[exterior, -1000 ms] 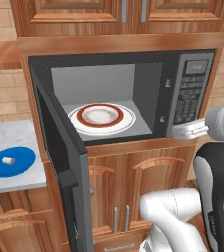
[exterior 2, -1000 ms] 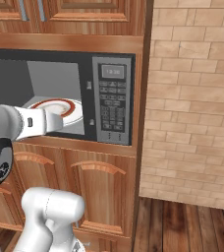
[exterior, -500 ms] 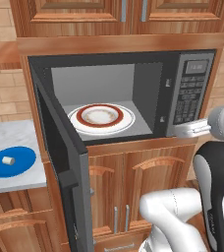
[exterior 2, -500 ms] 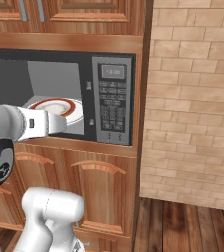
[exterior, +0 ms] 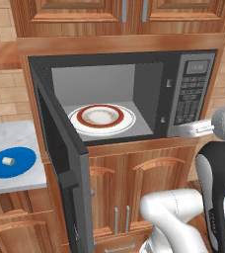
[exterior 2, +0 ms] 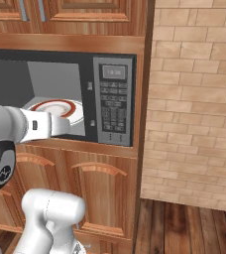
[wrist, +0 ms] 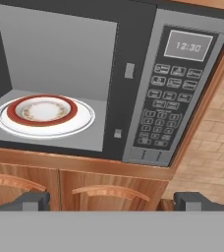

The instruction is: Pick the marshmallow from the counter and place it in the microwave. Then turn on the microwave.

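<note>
Gripper: two-finger gripper [wrist: 111, 201] with dark tips, jaws spread wide, nothing between them.
Microwave: large built-in grey microwave [exterior: 129, 94] straight ahead of the jaws, dark glass door [exterior: 65, 173] swung open; keypad [wrist: 165, 106] ahead and slightly right of them.
Plate inside: white red-rimmed plate [wrist: 45, 115] ahead and left of the jaws, bare.
Marshmallow: tiny white stubby marshmallow [exterior: 7, 160] on a round blue plate [exterior: 11, 162], on the veined marble counter [exterior: 16, 143], far left of the jaws.

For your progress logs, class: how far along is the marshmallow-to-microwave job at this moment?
Done: the microwave door stands open, its plate bare. In hand: nothing; the open gripper faces the oven. Left: the marshmallow lies on the blue plate on the counter; fetch, load, start.
</note>
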